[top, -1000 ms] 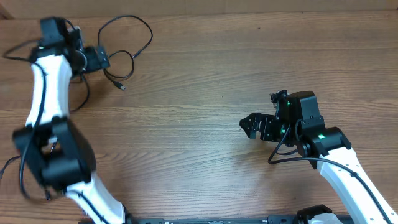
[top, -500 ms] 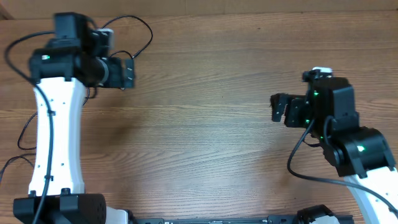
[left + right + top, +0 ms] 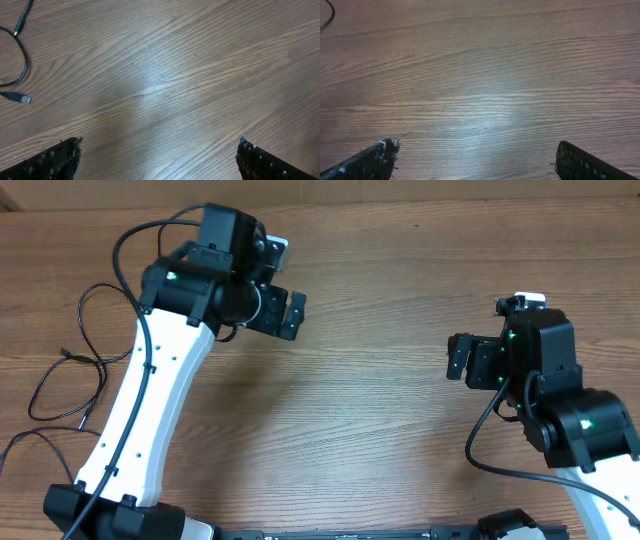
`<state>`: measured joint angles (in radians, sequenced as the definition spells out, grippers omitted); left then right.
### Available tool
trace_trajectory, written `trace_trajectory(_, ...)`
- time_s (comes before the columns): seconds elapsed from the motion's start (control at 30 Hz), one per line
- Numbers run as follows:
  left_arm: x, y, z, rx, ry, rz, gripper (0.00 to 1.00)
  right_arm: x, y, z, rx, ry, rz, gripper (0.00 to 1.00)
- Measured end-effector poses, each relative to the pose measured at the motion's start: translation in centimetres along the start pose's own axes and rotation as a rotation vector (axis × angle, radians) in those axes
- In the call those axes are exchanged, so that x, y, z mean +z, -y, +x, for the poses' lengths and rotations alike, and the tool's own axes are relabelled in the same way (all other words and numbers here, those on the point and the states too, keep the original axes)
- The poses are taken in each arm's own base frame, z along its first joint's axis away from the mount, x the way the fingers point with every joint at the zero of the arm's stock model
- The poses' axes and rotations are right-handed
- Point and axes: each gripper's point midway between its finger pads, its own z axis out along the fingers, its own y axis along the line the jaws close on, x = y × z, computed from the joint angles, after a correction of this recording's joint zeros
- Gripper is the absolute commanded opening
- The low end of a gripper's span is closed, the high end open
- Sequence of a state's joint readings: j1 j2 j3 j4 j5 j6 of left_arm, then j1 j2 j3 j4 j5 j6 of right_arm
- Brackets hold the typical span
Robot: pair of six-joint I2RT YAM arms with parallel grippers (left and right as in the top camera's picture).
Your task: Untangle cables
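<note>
Thin black cables (image 3: 70, 375) lie in loose loops at the table's left edge, with a small plug end (image 3: 66, 354) showing. My left gripper (image 3: 291, 315) is open and empty over bare wood at the top centre, well right of those loops. The left wrist view shows its fingers (image 3: 160, 156) spread wide, with a cable curve (image 3: 22, 60) and a USB plug (image 3: 22, 99) at the far left. My right gripper (image 3: 457, 360) is open and empty at the right. Its wrist view (image 3: 477, 156) shows bare wood and a bit of cable (image 3: 328, 16) in the top-left corner.
The brown wooden table (image 3: 370, 430) fills the view. The left arm's white link (image 3: 135, 410) crosses the left part of the table beside the cable loops, with its own thicker black cable (image 3: 130, 240) arching above it.
My left arm has swung from the upper-left corner rightward to the top centre, uncovering cable loops at the left. My right gripper moved right and slightly up, then held.
</note>
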<state>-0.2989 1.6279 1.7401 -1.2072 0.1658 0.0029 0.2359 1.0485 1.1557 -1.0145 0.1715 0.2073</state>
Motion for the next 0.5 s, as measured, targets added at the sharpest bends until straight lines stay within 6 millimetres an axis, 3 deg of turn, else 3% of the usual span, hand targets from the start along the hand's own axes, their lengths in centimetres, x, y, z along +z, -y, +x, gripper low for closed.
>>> trace_trajectory(0.5,0.0,0.0,0.0,0.0,0.0,0.0,1.0,1.6,-0.1,0.6,-0.011,-0.056,0.017,1.0)
